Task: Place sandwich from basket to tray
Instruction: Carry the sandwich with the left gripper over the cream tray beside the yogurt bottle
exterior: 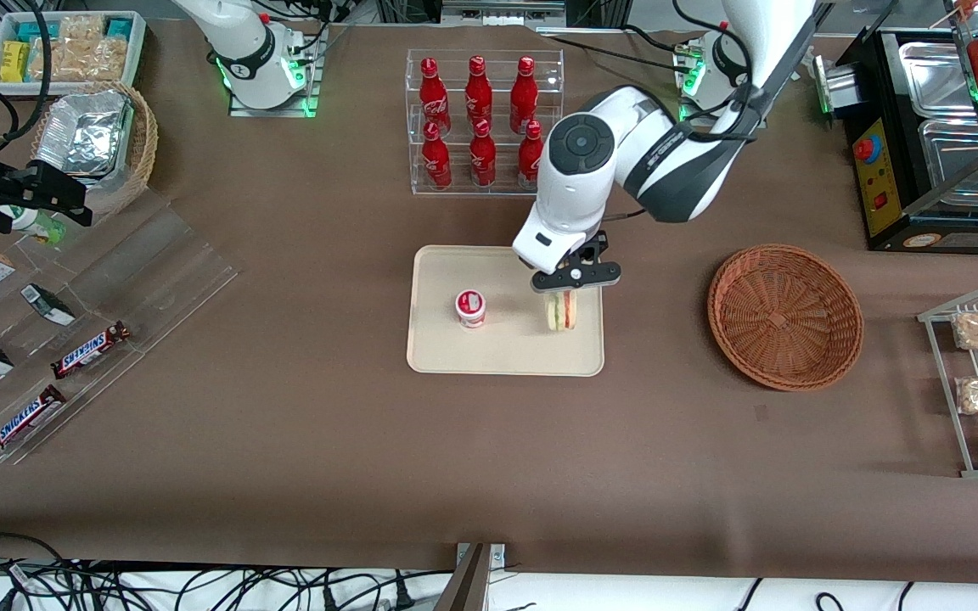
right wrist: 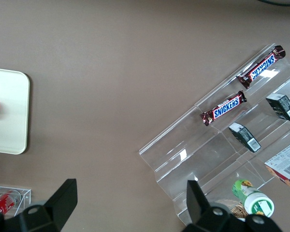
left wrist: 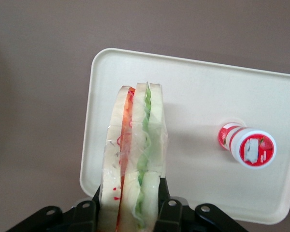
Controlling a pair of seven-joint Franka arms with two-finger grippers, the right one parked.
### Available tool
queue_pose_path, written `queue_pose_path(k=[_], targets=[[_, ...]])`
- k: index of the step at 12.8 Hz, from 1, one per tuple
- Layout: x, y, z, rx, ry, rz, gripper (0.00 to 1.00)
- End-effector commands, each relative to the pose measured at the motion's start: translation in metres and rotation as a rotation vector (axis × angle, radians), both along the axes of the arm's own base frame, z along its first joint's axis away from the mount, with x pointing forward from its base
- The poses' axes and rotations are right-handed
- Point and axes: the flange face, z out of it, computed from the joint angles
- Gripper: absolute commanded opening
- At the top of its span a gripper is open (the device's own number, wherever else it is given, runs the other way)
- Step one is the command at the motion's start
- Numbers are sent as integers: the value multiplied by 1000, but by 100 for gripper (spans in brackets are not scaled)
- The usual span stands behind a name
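Small red-and-white cup (exterior: 471, 307) stands upright on the tray (exterior: 506, 355), beside the gripper toward the parked arm's end, clearly apart from it. Tray is cream, rounded corners, low rim, lying flat on the brown table (exterior: 302, 424). Left gripper (exterior: 563, 299) hangs over the tray's working-arm end, fingers (left wrist: 163, 203) clamped on the sandwich (exterior: 562, 312), one on each bread face. Wrist view: the wedge (left wrist: 134, 159) stands on edge between the fingers, white bread outside, red filling on one side and green on the other, clear wrap creased over it; tray (left wrist: 198, 96) directly beneath, cup (left wrist: 248, 146) off to one side. Cannot tell whether the sandwich's lower edge touches the tray surface. Basket (exterior: 784, 316), reddish-brown wicker, sits toward the working arm's end, well apart from the gripper, nothing in it.
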Motion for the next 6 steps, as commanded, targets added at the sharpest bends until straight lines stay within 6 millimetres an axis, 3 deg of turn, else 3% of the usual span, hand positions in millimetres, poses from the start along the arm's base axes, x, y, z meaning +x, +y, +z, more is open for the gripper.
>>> queue_pose_path(k=[1,6], targets=[[6,-5,-7,-11,-42,0,43],[-13,-12,-50,16,-117,4,43]])
